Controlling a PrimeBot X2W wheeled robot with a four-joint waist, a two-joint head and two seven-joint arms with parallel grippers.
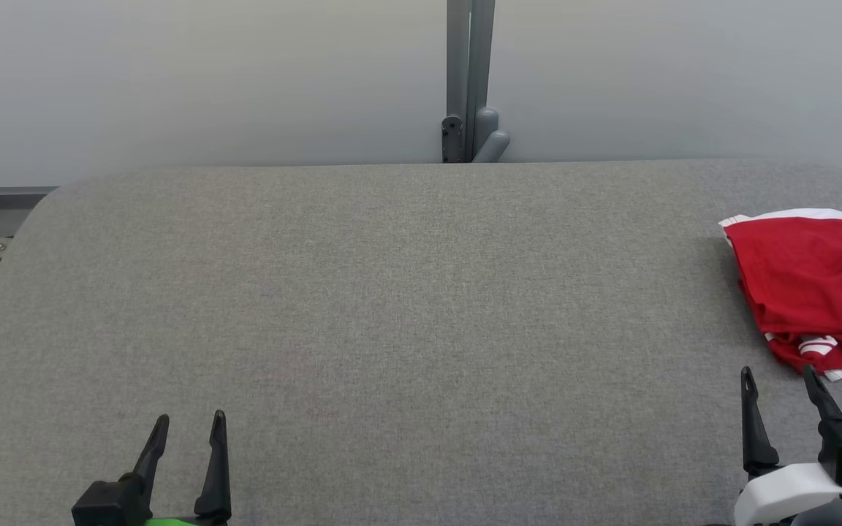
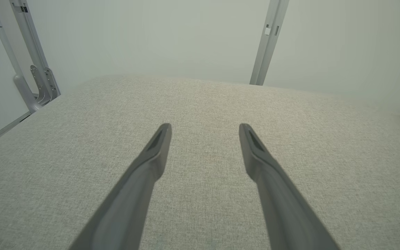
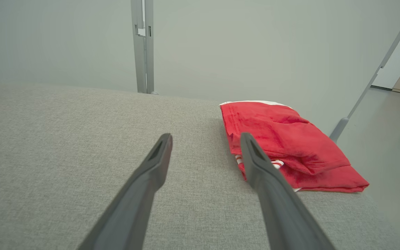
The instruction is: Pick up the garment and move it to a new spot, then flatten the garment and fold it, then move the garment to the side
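While both arms sit low at my end of the desk (image 1: 392,292), I see the garment (image 1: 808,285) lying well to the right of the grey post (image 1: 468,73) that stands behind the desk's far edge, and nearer to me than that post. It is red with white trim and stripes, bunched in loose folds, and it reaches the desk's right edge. The right gripper (image 1: 778,370) is also right of the post, just short of the garment's near hem. Its fingers are spread wide with nothing between them. One fingertip is close to the cloth, and I cannot tell if it touches. The left gripper (image 1: 191,416) is well left of the post, fingers likewise wide and empty above bare grey fabric.
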